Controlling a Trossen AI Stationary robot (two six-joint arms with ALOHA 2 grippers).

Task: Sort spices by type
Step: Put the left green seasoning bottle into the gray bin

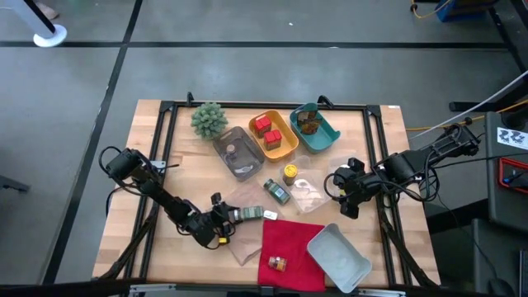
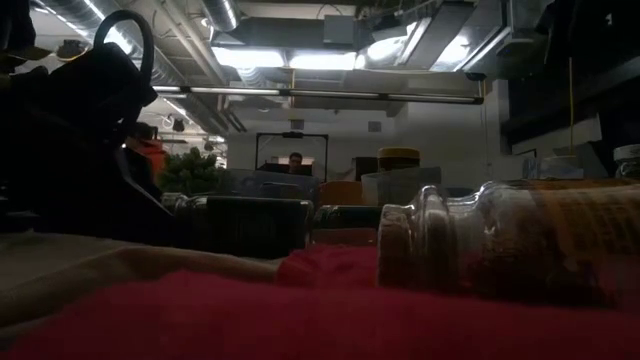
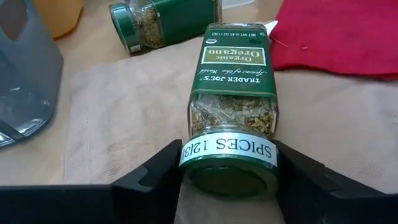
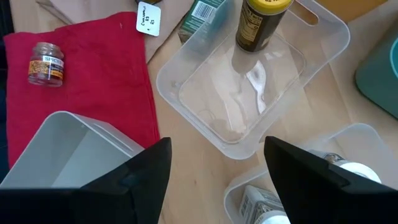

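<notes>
Our left hand is around the lying oregano jar, seemingly grasping its cap; our right hand is released above a clear tray.

Spiky green plant beside grey, orange, teal trays.

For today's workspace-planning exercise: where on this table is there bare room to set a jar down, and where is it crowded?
Free: bare wood of the wooden table left of the spiky green plant, and the back-right corner beside the teal tray. Crowded: the middle, around the orange tray, clear tray and red cloth.
</notes>
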